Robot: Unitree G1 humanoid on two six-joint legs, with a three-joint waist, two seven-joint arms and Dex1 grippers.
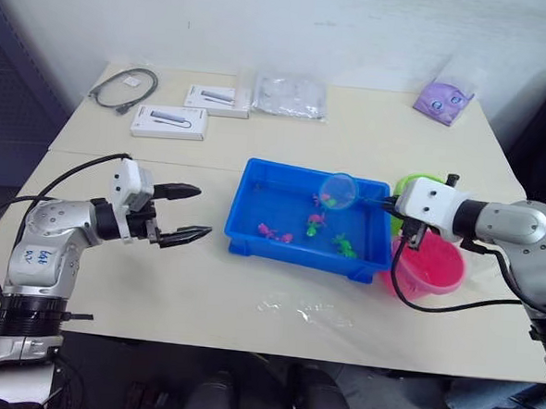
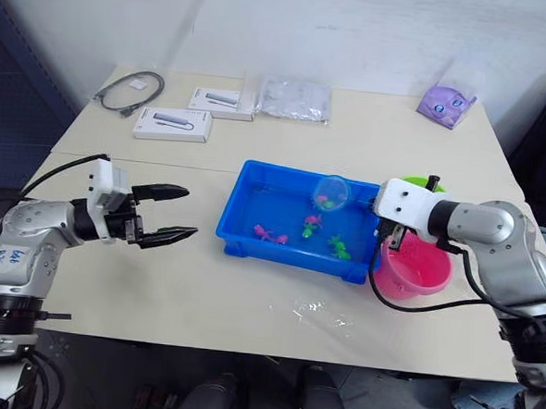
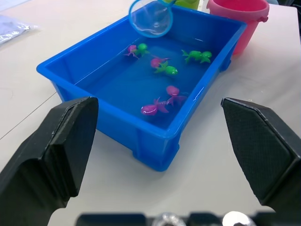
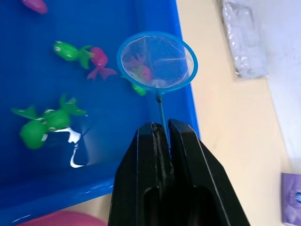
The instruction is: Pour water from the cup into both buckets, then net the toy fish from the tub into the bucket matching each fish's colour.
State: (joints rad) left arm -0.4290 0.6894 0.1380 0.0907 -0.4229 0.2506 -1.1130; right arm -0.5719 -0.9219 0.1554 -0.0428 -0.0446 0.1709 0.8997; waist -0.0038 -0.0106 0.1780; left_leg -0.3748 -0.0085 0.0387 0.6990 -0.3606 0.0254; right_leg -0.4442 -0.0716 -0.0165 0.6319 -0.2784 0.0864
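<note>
Right gripper [image 4: 161,134] fingers clenched on the net [image 4: 156,61] handle, hoop held over the tub [image 1: 256,180] at its 1 o'clock corner, apparently for scooping fish [image 1: 344,247]. Pink bucket [image 1: 433,267] at tub's 3 o'clock. Left gripper [image 1: 187,214] fingers released, idle at 9 o'clock.

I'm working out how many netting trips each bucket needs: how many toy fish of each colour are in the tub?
Pink fish: 4
Green fish: 4
Total: 8, all lying in the blue tub
</note>
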